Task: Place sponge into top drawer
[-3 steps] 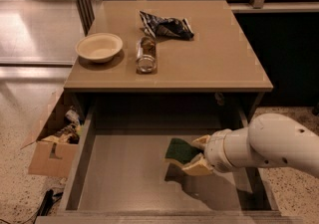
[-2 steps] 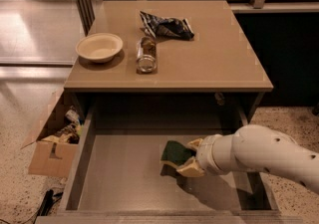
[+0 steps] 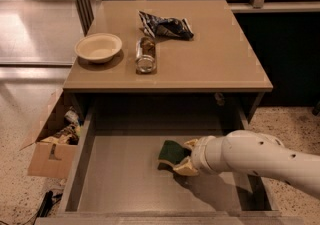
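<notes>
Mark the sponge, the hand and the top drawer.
sponge [image 3: 171, 151]: camera view, green top face.
hand [image 3: 184, 158]: camera view, midway between its fingertips, gripping the sponge inside the drawer.
top drawer [image 3: 122, 181]: camera view, bare floor left of the sponge.

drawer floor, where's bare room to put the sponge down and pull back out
The drawer floor is bare from its left wall to the sponge, and along the front edge. The gripper holds the sponge at mid-floor, and its arm crowds the right side.
</notes>
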You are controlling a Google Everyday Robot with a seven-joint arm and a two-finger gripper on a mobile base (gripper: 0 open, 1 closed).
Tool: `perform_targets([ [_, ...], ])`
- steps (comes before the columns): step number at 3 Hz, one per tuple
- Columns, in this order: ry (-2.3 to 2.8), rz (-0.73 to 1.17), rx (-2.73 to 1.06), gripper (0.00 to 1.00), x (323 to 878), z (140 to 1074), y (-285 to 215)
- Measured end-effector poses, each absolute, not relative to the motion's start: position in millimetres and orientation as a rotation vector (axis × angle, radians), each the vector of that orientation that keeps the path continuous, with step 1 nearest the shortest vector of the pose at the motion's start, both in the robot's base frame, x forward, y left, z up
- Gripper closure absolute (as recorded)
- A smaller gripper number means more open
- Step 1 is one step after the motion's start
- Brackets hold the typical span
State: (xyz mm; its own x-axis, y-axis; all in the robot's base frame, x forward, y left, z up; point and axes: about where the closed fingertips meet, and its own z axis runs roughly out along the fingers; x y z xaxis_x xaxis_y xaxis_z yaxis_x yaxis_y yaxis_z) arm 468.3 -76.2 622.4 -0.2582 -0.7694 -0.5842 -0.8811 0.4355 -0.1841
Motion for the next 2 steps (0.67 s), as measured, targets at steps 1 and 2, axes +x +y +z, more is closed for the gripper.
perform_targets([
  [1,2.081,0.237,-1.383,0.64,468.1,622.4,-76.2],
  [2,2.081,0.237,-1.383,0.41,468.1,622.5,-76.2],
])
